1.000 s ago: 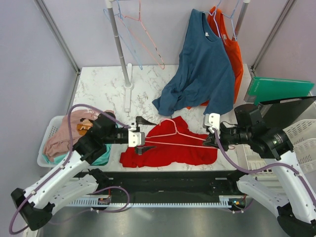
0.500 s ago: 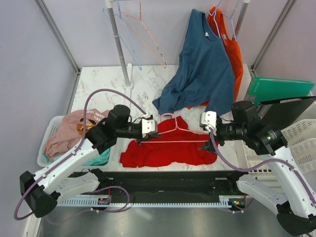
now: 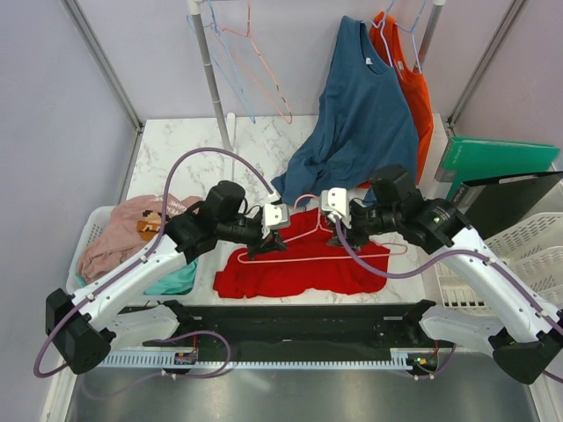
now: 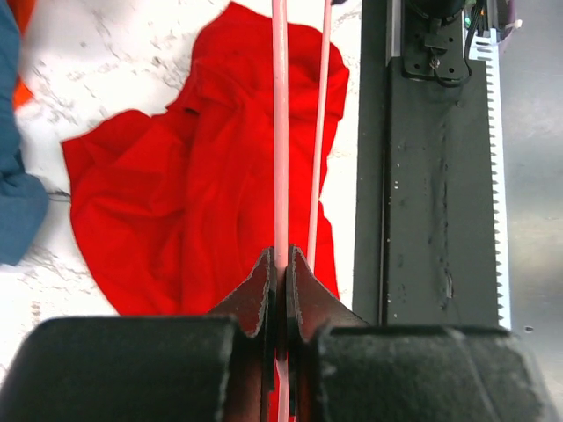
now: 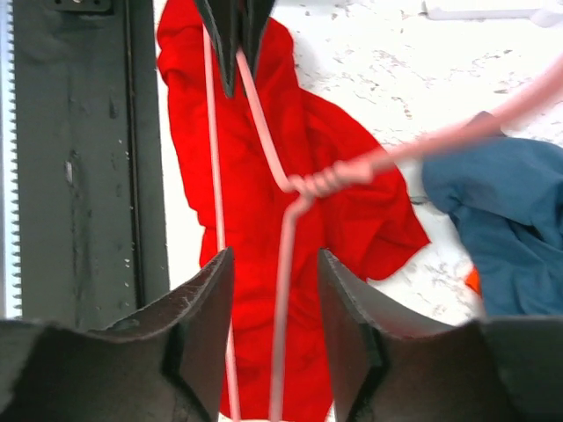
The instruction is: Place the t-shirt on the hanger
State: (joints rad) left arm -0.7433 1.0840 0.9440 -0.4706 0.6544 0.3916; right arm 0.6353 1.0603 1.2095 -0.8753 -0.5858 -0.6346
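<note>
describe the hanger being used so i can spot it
Start at the white marble table and find the bright red t-shirt crumpled near its front edge. Just over it is a thin pink wire hanger, one shoulder pinched in the left arm's jaws; the other wire hangers dangle by the pole behind.

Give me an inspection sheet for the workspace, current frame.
Surface: white marble table.
Job's things: t-shirt crumpled near the front edge; hanger over it, not threaded in.
Clutter: blue shirt and orange shirt hung at the back; clothes basket left; green folder right.
Grippers: left gripper shut on hanger; right gripper jaws open astride its wire.
Cables: purple cable arcs above left arm; second cable loops over t-shirt.
Surroundings: plain wall, metal post.
</note>
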